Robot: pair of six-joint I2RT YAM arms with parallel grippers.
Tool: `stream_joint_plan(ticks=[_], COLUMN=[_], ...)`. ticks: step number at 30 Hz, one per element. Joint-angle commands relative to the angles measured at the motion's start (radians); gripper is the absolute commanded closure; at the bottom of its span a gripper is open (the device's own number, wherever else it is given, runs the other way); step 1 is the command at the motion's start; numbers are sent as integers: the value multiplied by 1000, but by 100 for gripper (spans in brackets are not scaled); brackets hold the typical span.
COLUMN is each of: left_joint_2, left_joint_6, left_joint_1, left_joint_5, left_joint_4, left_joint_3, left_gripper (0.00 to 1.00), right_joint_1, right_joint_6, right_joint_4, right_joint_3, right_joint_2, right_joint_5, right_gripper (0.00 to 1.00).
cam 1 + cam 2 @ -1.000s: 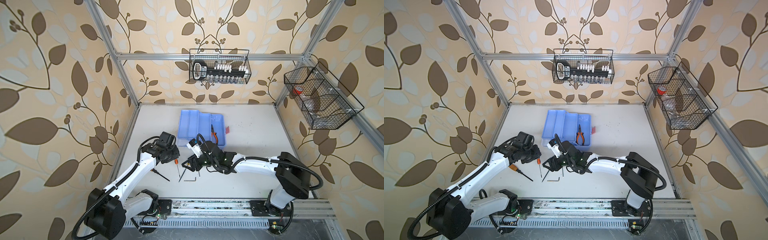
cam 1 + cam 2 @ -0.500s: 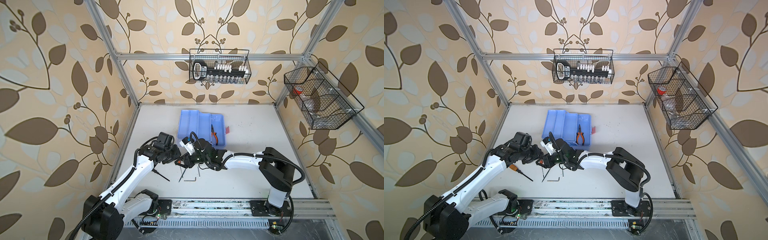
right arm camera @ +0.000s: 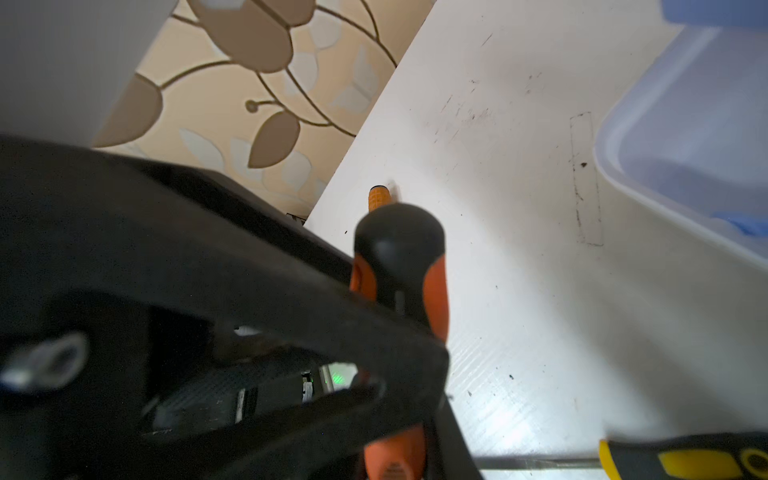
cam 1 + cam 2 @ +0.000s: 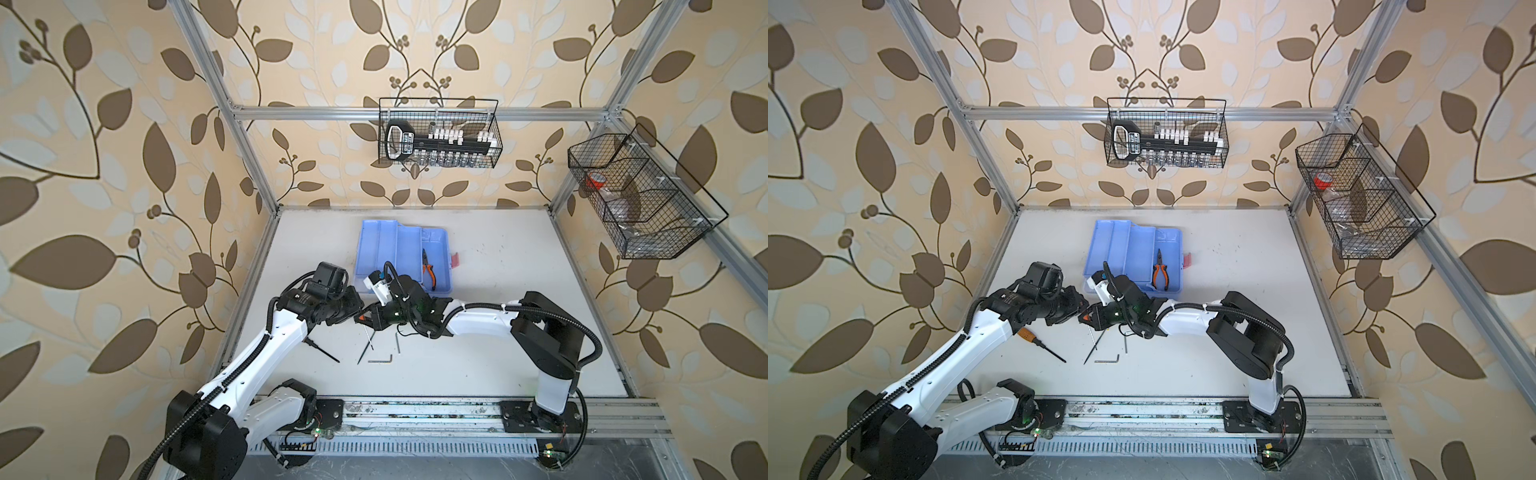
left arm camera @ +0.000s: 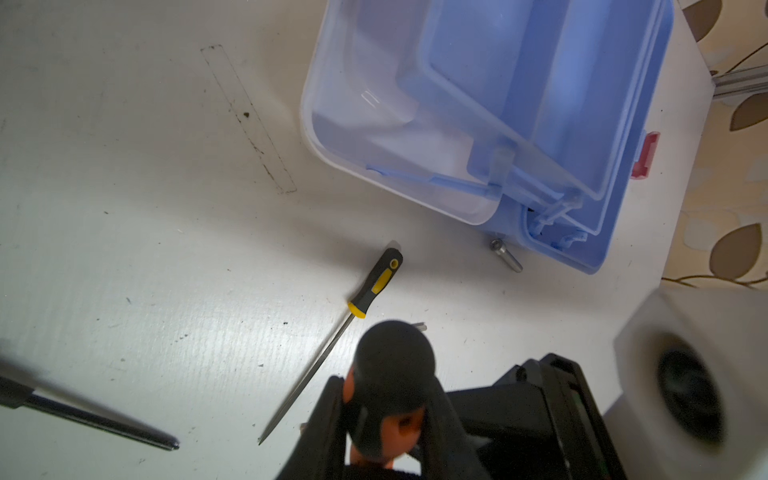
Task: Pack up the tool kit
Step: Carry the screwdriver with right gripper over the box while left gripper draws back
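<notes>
**A:** Starting at the left, what is out on the surface (image 4: 498, 340)?

**B:** An orange-handled screwdriver (image 4: 1040, 344) lies partly under the left arm, unpacked. Next is the left gripper (image 5: 384, 415), clamped on the handle of an orange-black screwdriver (image 5: 392, 361), which looks lifted off the surface.

**A:** And the right gripper (image 4: 1096, 318)?

**B:** It meets the left one nose to nose at that same screwdriver. It has a hold on it too. To me it reads as a handover.

**A:** What lies near them?

**B:** Loose on the surface are a yellow-black screwdriver (image 5: 376, 282) and two L-shaped hex keys (image 4: 1106, 361). A bolt (image 5: 505, 255) sits just beside the case's near corner.

**A:** And the tool kit (image 4: 390, 249) itself?

**B:** It sits toward the back of the surface, open, with its blue trays fanned out and the clear lid (image 5: 374, 137) swung aside. Only the pliers (image 4: 428, 270) lie in it, in the right-hand compartment. The red latch (image 4: 455, 259) is undone.

**A:** So how far along is it?

**B:** Early, I judge. One tool is in. Three screwdrivers, two hex keys and the bolt remain. After that the trays need folding and the lid needs shutting and latching.
</notes>
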Motion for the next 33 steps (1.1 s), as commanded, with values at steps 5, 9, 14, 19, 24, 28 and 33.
stream_joint_plan(ticks=[5, 9, 14, 19, 24, 28, 33], left_joint_2=[-141, -208, -224, -223, -217, -216, -217], left_joint_6=[25, 63, 88, 85, 105, 105, 105], left_joint_1=[-12, -13, -12, -11, -11, -12, -11], left_joint_5=[-1, -129, -183, -148, -144, -145, -155], left_joint_4=[19, -43, -101, -84, -95, -99, -106], left_joint_3=[94, 163, 168, 112, 106, 102, 100], left_gripper=[1, 1, 1, 1, 1, 1, 1], right_joint_1=[-41, -93, -215, -309, -334, -347, -351], right_joint_6=[38, -30, -100, -175, -232, -221, -190], right_joint_4=[-11, -199, -455, -641, -765, -819, -785], right_joint_3=[-10, 30, 137, 328, 520, 622, 644], right_joint_2=[-63, -146, -189, -94, 53, 162, 235], right_joint_5=[63, 181, 356, 436, 504, 476, 450], right_gripper=[100, 100, 100, 100, 100, 100, 99])
